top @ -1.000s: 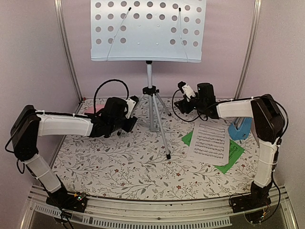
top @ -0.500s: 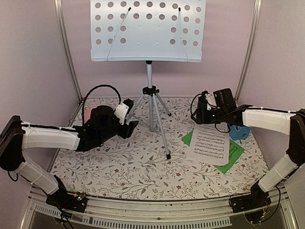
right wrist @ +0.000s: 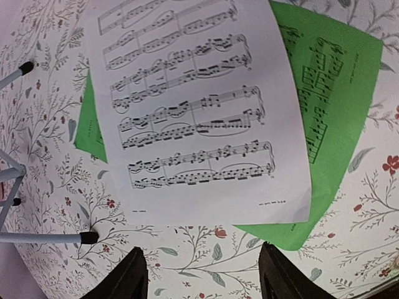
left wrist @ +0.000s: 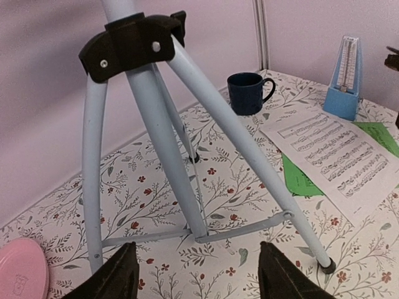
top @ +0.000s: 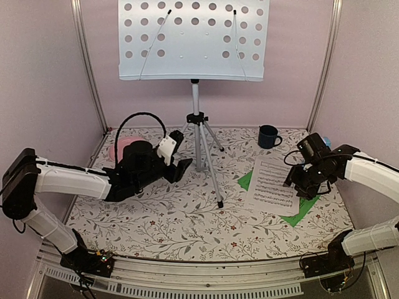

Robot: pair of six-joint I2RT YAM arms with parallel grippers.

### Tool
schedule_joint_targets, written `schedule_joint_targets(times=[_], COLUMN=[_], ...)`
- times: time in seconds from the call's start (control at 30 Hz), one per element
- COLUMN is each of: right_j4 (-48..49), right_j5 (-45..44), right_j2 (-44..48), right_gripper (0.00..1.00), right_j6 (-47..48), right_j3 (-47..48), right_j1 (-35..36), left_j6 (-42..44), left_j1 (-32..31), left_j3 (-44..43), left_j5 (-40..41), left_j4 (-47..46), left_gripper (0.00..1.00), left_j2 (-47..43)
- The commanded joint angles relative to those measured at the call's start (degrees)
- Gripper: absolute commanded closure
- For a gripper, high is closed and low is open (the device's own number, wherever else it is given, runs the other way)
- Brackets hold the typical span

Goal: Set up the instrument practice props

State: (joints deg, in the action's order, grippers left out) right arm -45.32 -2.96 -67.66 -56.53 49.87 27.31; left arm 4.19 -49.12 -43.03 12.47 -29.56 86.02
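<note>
My left end effector [left wrist: 202, 277] is low over the flowery worktop [top: 174, 218], its two fingers apart with nothing between them. Right in front of it are the silver tripod legs [left wrist: 156, 156] of the tall pale music stand with round holes [top: 193, 40]. The stand is upright on three spread legs, I think so it won't tip. No page sits on its tray, so that job is not done yet. My left arm lies long and low, reaching in from the left side. My right end effector [right wrist: 202, 274] points down, fingers apart too, holding nothing. Just under and ahead of it lies the white sheet-music page [right wrist: 187, 106], flat on top of a green page [right wrist: 336, 81] that peeks out on both sides. A flat page is hard to pinch, so I guess that is why I hang near its bottom edge. My right arm is bent at the elbow and comes in from the right. The small blue pyramid metronome [left wrist: 345, 81] stands far ahead and right of my left end effector, beside the pages, with a dark blue mug [left wrist: 246, 92] to its left.
</note>
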Motion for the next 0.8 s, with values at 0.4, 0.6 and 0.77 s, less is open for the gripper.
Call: schedule_joint_targets(times=[0.4, 0.6, 0.77], right_j4=[-1.0, 0.6, 1.4], right_j5=[2.3, 1.2, -0.2], right_j2=[-0.2, -2.0, -2.2], right_gripper=[0.47, 0.53, 0.58], right_j6=[-19.8, -20.3, -20.6], right_j3=[-12.7, -13.5, -13.6], right_j1=[-0.3, -1.3, -2.2], left_j6=[1.5, 2.1, 2.3], left_j1=[-0.8, -0.7, -0.7], left_j3=[-0.2, -0.7, -0.9], left_j5=[0.1, 0.0, -0.3], left_j4=[-5.3, -5.7, -5.7], left_gripper=[0.33, 0.33, 0.33], left_j2=[-1.0, 0.6, 1.1])
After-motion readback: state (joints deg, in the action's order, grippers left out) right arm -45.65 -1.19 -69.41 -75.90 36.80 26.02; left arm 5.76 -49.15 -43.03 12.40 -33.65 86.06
